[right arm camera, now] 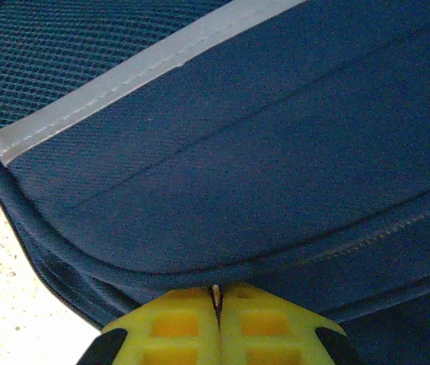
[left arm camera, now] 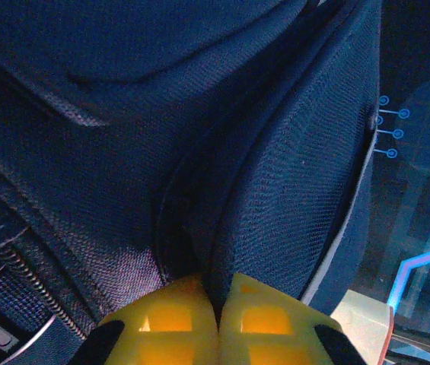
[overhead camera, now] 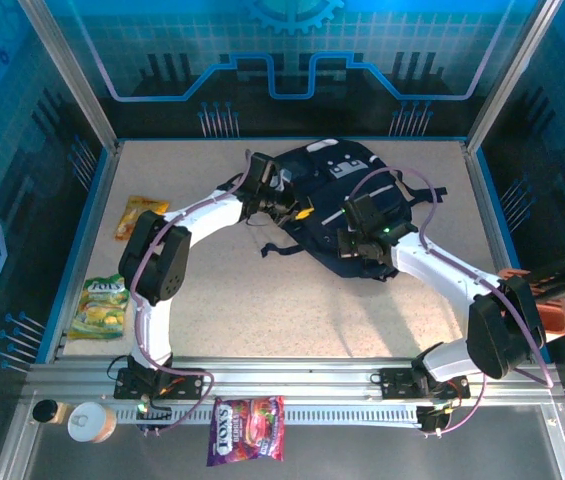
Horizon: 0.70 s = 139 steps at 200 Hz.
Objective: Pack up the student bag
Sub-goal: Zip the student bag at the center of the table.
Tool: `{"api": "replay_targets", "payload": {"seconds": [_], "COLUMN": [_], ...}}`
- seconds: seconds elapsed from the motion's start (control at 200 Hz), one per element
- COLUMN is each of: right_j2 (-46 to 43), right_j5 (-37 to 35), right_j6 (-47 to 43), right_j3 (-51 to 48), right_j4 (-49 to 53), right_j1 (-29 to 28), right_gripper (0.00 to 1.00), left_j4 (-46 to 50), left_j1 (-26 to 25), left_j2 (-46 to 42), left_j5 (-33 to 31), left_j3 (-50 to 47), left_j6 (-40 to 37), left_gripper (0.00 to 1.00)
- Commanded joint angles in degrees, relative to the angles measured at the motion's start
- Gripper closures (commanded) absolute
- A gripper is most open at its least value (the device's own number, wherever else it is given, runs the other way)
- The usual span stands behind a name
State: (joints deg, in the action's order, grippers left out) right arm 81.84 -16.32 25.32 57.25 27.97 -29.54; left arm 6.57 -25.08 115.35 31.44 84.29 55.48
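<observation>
White curved links and bulky black joint housings on left arm (overhead camera: pixel 207 212) and right arm (overhead camera: pixel 442 272), thin purple-grey cable (overhead camera: pixel 140 300) looped along each. Black bases (overhead camera: pixel 142 383) at frame bottom. Left gripper (left arm camera: pixel 217 300), right gripper (right arm camera: pixel 216 300): yellow moulded fingers, square recesses, black side patches.

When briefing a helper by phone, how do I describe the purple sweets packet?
Find the metal rail at the table's near edge, where both arms are bolted. The purple sweets packet lies face up on the rail's front edge, just right of the left arm's base. It alone is purple; the green-yellow packet and orange packet lie along the table's left side.
</observation>
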Motion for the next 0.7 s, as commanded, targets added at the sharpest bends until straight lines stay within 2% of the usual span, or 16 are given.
{"api": "replay_targets", "payload": {"seconds": [0.0, 0.145, 0.345, 0.525, 0.69], "right_j2": [2.0, 6.5, 14.4, 22.6, 27.4], "right_j5": [-1.6, 4.6, 10.9, 16.6, 19.1], "right_j6": [-2.2, -4.8, -7.7, -6.3, -5.6], "right_j3": [3.4, 8.4, 17.2, 25.9, 31.3], "right_j4": [-0.5, -1.4, -3.4, -5.2, -5.4], "right_j1": [1.8, -0.6, -7.6, -11.9, -13.6], "right_gripper": [0.99, 1.0, 1.0, 1.0, 1.0], "left_j4": [3.6, 3.7, 0.1, -2.0, -2.8], "left_j1": [4.4, 6.5, 10.7, 13.0, 13.3], "left_j2": [-2.6, -6.2, -13.9, -21.1, -23.0], "left_j5": [-0.9, -1.9, -2.6, -3.3, -2.8], "left_j3": [-0.1, -3.7, -13.9, -22.8, -25.6], "left_j6": [-4.2, -5.5, -3.6, -1.1, 0.1], "left_gripper": [0.94, 0.7, 0.52, 0.46, 0.46]}}
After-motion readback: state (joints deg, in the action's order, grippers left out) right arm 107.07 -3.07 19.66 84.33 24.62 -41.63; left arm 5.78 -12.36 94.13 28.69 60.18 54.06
